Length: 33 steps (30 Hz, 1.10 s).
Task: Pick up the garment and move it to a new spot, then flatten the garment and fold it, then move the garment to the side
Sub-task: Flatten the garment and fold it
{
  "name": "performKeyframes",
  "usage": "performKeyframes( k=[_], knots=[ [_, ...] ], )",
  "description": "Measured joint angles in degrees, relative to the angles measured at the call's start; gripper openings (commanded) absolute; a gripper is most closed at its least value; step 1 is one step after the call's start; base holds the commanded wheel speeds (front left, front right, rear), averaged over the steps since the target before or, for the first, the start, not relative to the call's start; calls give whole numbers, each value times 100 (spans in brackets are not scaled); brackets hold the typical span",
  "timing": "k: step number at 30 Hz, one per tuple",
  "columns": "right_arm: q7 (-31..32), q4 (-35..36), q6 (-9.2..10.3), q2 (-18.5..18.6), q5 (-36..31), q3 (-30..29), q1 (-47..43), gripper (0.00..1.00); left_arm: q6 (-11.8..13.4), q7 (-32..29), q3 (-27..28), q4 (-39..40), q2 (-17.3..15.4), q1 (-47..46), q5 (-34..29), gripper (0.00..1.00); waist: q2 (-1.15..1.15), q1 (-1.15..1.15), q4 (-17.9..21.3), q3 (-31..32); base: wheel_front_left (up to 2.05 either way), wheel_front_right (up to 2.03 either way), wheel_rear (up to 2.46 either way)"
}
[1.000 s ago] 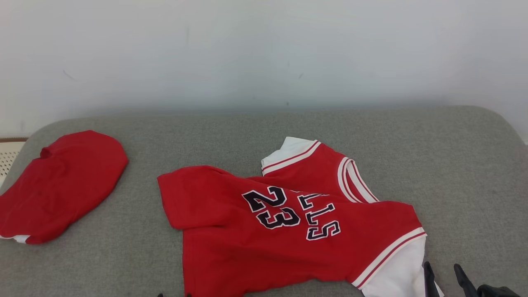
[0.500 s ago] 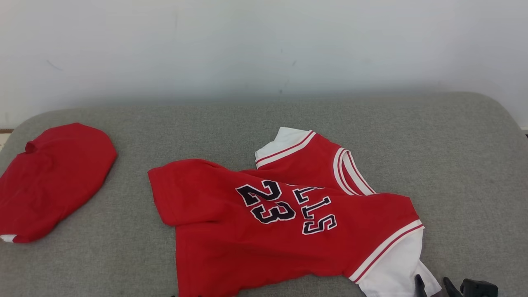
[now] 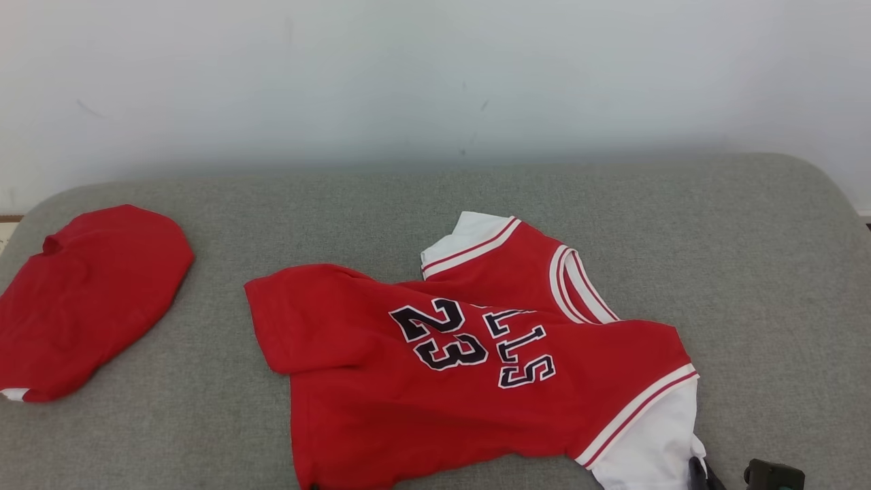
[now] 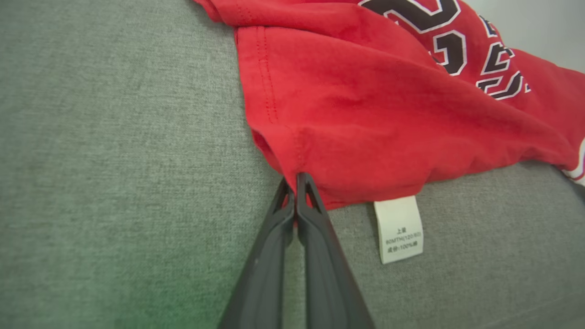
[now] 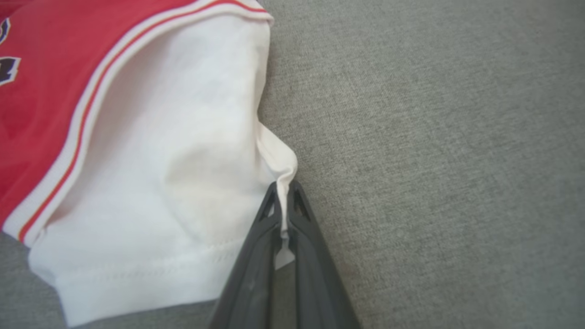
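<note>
One jersey (image 3: 381,401), one red bundle (image 3: 88,299), one left claw (image 4: 295,179), one right claw (image 5: 283,188)

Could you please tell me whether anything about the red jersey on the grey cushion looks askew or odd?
Yes. The red jersey lies rumpled and twisted, not flat: a fold crosses its chest and hides part of the lettering, and a white care label pokes out from under its hem onto the cushion.
</note>
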<state>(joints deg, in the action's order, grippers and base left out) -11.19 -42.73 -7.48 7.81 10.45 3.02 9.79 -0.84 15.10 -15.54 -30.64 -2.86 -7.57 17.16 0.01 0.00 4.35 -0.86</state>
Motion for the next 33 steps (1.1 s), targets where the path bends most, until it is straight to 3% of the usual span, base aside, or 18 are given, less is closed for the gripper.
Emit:
performKeyframes(
  k=[6, 16, 22, 25, 33],
  knots=[
    [-59, 359, 0, -196, 732, 56, -237, 0, 52, 0, 176, 474, -1, 190, -129, 0, 0, 0, -39, 71, 0, 0, 0],
    [400, 2052, 0, -242, 1390, 452, -604, 0, -34, 0, 389, 1150, -224, 201, -328, 0, 0, 0, 85, 81, 0, 0, 0],
    [838, 2705, 0, -81, 1507, 582, 177, 0, -290, -269, 216, 1302, -538, -945, -570, 0, -1, 0, 190, -106, 0, 0, 0],
    [1157, 2814, 0, -80, 1730, 575, 1009, 0, -471, -625, 125, 1404, -802, -2029, -620, 0, -1, 1, 242, -332, 0, 0, 0],
    [1530, 2187, 0, 74, 2027, 359, 2947, 0, -646, -1299, -152, 1083, -1054, -4145, -255, 0, 0, 2, 315, -886, 0, 0, 0]
  ],
)
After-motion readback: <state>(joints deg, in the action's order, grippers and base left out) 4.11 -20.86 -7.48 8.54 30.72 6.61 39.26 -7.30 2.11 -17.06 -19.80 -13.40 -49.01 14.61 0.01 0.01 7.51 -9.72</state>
